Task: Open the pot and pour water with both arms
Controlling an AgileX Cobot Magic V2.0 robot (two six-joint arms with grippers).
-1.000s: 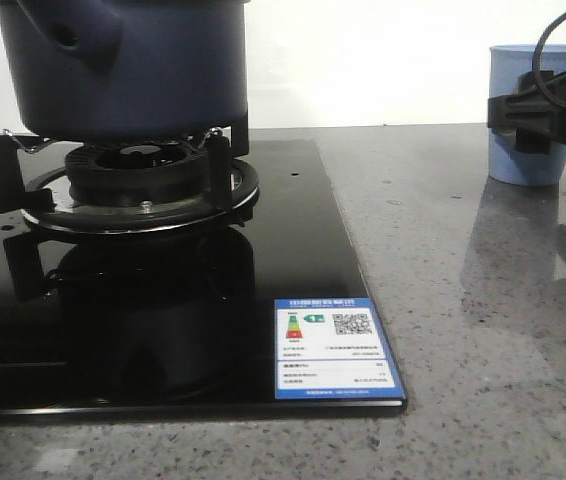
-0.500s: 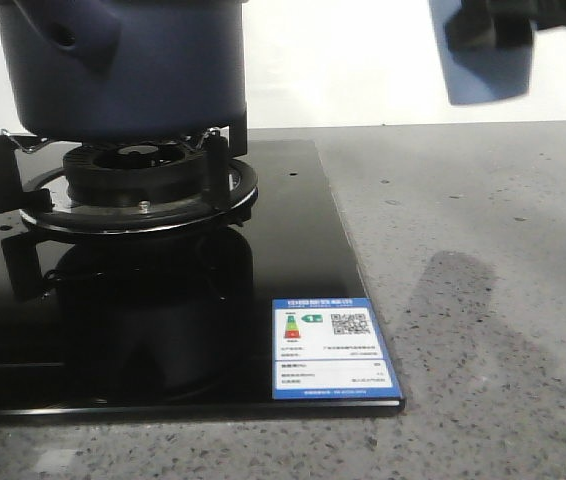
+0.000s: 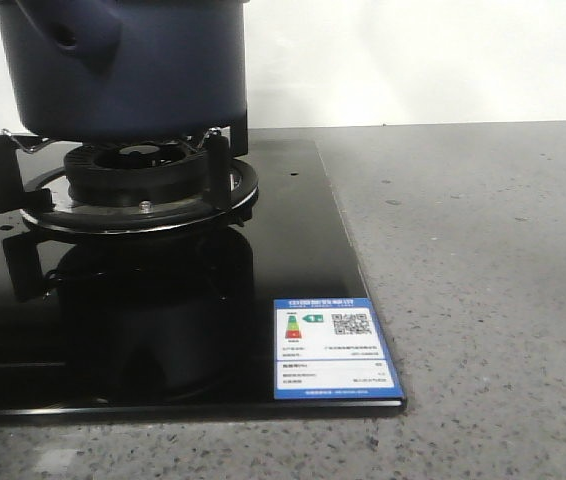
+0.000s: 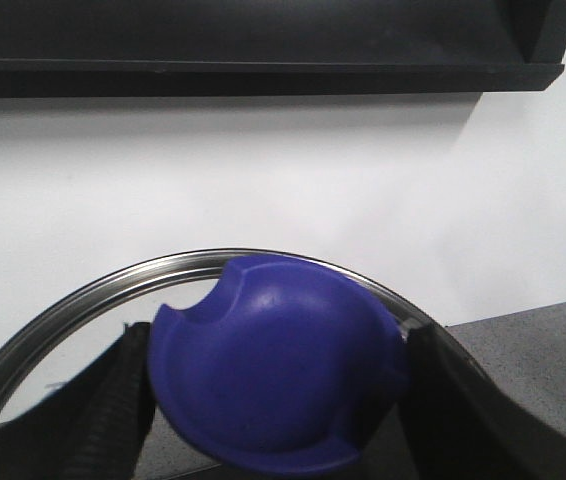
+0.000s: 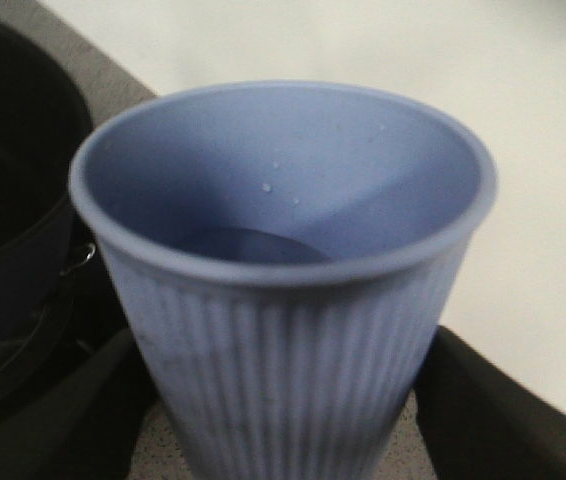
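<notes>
Gone from the front view is my right gripper with the cup: a second ago it held the cup on the counter far to the right of the pot, half a second ago it was lifted near the top edge, and now neither shows there.

That view does show the grey stone counter [image 3: 483, 300] and the black glass hob [image 3: 163, 330] set into it. The pot [image 3: 123, 65], dark navy with its stubby hollow handle facing the camera, sits on the burner grate [image 3: 138, 185] of that hob; its top is cut off by the frame. Below the pot, at the hob's near right corner, lies a blue and white energy label [image 3: 334, 349].

Only the right wrist view shows the light blue ribbed cup [image 5: 283, 280], upright, clamped between my right gripper [image 5: 278, 400] fingers [image 5: 483, 410] at either side of its wall. Droplets cling inside it. The pot's dark rim [image 5: 18, 250] lies just beside the cup.

Only the left wrist view shows the lid: its steel rim [image 4: 93, 300] and deep blue knob [image 4: 278, 365], the knob pinched between the fingers [image 4: 113, 410] of my left gripper [image 4: 278, 420], held up before a white wall.
</notes>
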